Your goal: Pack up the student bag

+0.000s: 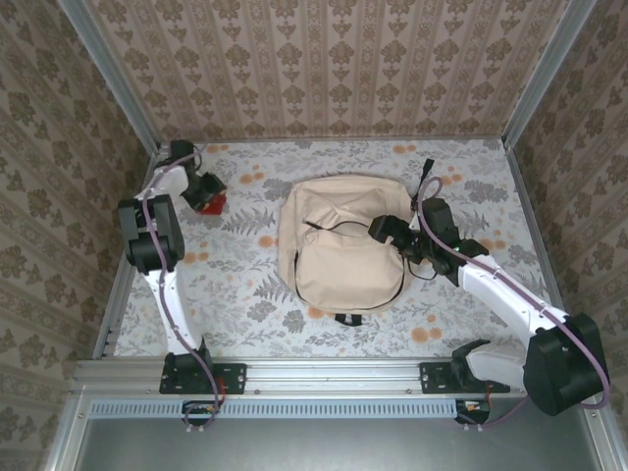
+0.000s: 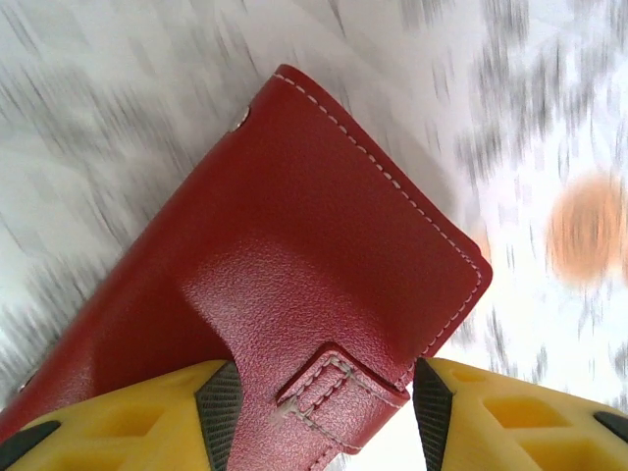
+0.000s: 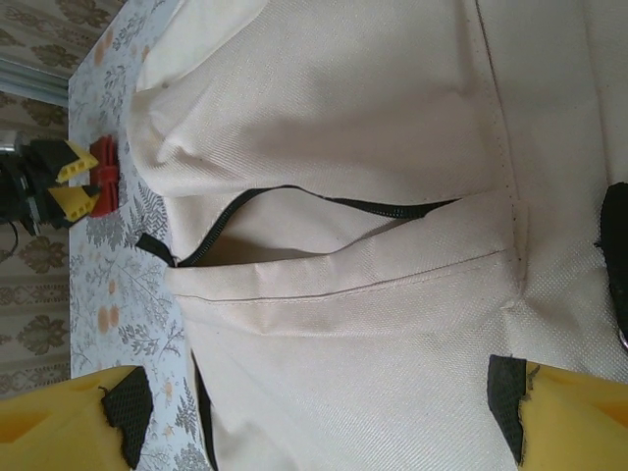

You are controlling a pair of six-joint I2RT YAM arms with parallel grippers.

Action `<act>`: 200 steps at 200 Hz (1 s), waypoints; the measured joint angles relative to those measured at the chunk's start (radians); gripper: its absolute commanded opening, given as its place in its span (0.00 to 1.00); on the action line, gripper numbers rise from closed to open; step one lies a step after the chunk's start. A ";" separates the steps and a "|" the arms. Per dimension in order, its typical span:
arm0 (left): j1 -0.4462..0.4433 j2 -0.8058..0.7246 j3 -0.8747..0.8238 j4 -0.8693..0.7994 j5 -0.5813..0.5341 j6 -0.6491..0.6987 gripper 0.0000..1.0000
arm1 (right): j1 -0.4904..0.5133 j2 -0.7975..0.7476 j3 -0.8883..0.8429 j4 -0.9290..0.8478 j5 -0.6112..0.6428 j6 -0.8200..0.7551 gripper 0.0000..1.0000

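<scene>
Nearest, right gripper (image 3: 314, 402) hovers over the student bag (image 1: 339, 245), fingers (image 3: 59, 422) spread wide, only beige cloth between them; both fingers cut off at the wrist view's lower edge; bag lies at the middle of the floral table (image 1: 245, 294), zipper (image 3: 208, 234) partly parted, interior too shadowed to read; farther back on the left, left gripper (image 2: 326, 397) straddles a red wallet (image 2: 314, 255); in the left wrist view, wallet's lower end cropped, table under it blurred; pinching or merely touching, cannot tell.

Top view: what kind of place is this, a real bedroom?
Probably a robot test booth, not a bedroom: wallpapered walls set in metal posts, a flowery tablecloth, and a left arm and right arm bolted to a rail.
</scene>
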 measured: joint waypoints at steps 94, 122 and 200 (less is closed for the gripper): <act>-0.295 -0.339 -0.475 0.033 0.000 -0.092 0.55 | 0.000 -0.052 -0.020 -0.040 0.053 0.007 0.92; -0.356 -0.380 -0.476 -0.054 -0.018 -0.084 0.56 | 0.000 -0.052 -0.020 -0.057 0.053 0.007 0.92; -0.308 -0.416 -0.315 -0.232 -0.086 0.198 0.69 | 0.000 -0.052 -0.021 -0.066 0.053 0.007 0.92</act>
